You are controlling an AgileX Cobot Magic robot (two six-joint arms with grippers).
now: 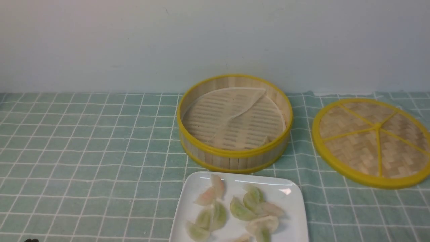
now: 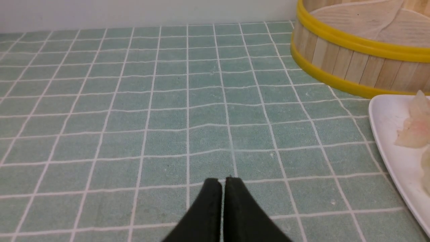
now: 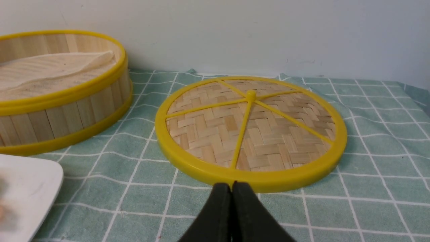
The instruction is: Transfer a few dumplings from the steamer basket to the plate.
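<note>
The steamer basket (image 1: pixel 235 156) stands at the table's centre back, holding only its pale liner sheet (image 1: pixel 235 117). Just in front of it, the white square plate (image 1: pixel 188 205) carries several pink and green dumplings (image 1: pixel 240 210). In the left wrist view my left gripper (image 2: pixel 222 181) hovers shut and empty over bare cloth, with the basket (image 2: pixel 352 64) and plate (image 2: pixel 386 134) off to one side. In the right wrist view my right gripper (image 3: pixel 231 186) is shut and empty just short of the woven lid's rim. Neither gripper shows in the front view.
A flat woven lid (image 1: pixel 373 141) with yellow rim and spokes lies right of the basket; the right wrist view shows the lid (image 3: pixel 250 131) close ahead. A green checked cloth (image 1: pixel 84 151) covers the table, and a pale wall (image 1: pixel 134 40) stands behind.
</note>
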